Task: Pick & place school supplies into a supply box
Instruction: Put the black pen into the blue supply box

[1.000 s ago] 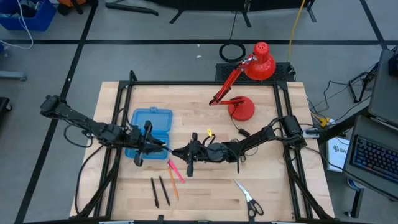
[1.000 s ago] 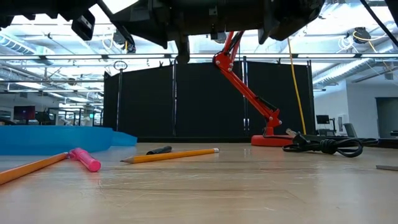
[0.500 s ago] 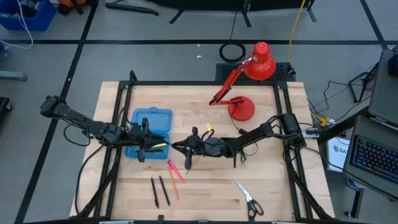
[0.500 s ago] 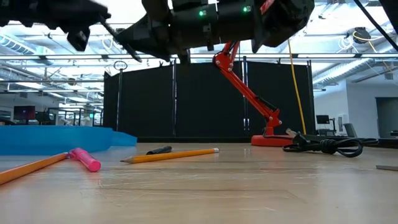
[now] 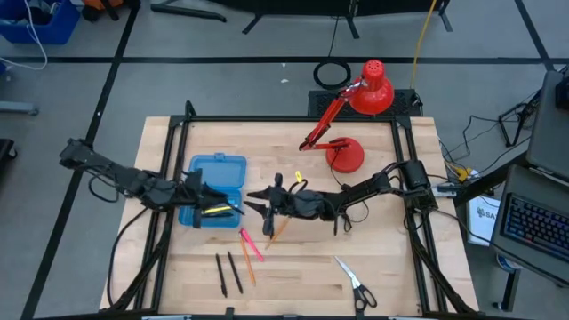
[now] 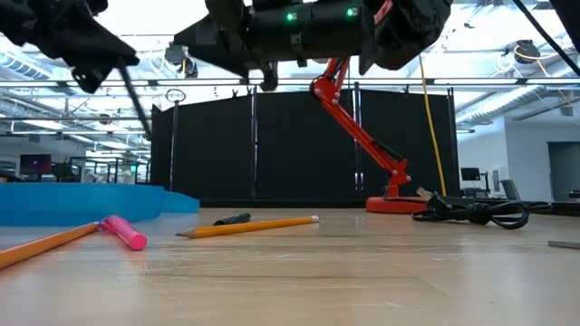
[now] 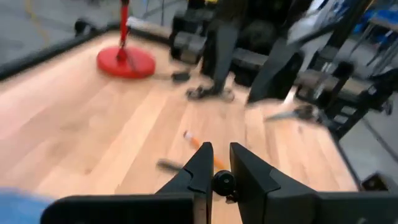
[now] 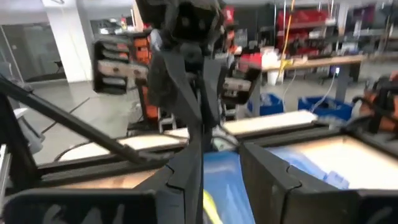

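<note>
High view is showing the left gripper hanging over the near right corner of the supply box, its jaws pinching a thin black marker. The right gripper is sitting just right of the box with jaws spread and empty. Lowering the marker flat inside the walls before letting go looks wise. Scissors, pencils and pens are lying near.

Apart from lettering starting "SA" on the white box at the right edge of the high view, no text, label, brand, number or sign can be read in any view; nothing on the table or in the room behind it carries legible writing.
</note>
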Robot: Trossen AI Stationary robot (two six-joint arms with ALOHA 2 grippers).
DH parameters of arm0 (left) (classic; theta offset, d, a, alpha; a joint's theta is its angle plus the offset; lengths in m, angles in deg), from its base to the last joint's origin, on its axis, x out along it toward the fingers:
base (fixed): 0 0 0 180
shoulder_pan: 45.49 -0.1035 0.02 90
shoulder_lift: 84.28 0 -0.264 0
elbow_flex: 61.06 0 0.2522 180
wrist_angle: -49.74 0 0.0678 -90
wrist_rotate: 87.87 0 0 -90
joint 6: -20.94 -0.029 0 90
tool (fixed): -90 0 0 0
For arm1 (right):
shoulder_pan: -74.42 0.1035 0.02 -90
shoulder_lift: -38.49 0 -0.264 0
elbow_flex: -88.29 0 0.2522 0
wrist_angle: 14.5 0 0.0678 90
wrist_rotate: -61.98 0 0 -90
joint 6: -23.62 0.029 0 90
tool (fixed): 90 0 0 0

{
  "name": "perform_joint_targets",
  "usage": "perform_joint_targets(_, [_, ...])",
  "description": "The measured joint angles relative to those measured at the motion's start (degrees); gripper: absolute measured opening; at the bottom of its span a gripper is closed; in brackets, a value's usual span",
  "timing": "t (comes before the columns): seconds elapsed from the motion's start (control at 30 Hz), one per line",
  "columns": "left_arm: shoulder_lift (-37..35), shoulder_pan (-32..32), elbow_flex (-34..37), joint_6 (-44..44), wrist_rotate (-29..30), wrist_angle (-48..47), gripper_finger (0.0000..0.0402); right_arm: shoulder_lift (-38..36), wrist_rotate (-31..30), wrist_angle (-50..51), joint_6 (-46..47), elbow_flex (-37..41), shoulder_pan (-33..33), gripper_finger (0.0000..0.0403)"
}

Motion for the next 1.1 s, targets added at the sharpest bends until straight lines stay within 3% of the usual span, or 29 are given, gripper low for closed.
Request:
perform_joint_targets(0.23, [0.75, -0.11, -14.40, 5.76, 0.77, -26.32, 0.0042, -0.02, 1.79, -4.16, -6.55, 0.00, -1.16, 0.0098])
perform_joint_targets(0.4, [4.75, -0.17, -20.37, 10.12, -0.84, -37.84, 0.0042, -0.02, 1.85, 0.31, -5.77, 0.00, -1.57, 0.0098])
perform_joint_targets(0.73, [20.21, -5.74, -22.38, 17.08, -8.68, -51.30, 0.0041, -0.02, 1.93, 8.02, -5.34, 0.02, 0.57, 0.0094])
perform_joint_targets(1.1, [36.12, -11.29, -22.40, 13.99, -15.99, -52.22, 0.0035, -0.02, 1.99, 16.00, -5.83, 0.04, 1.36, 0.0093])
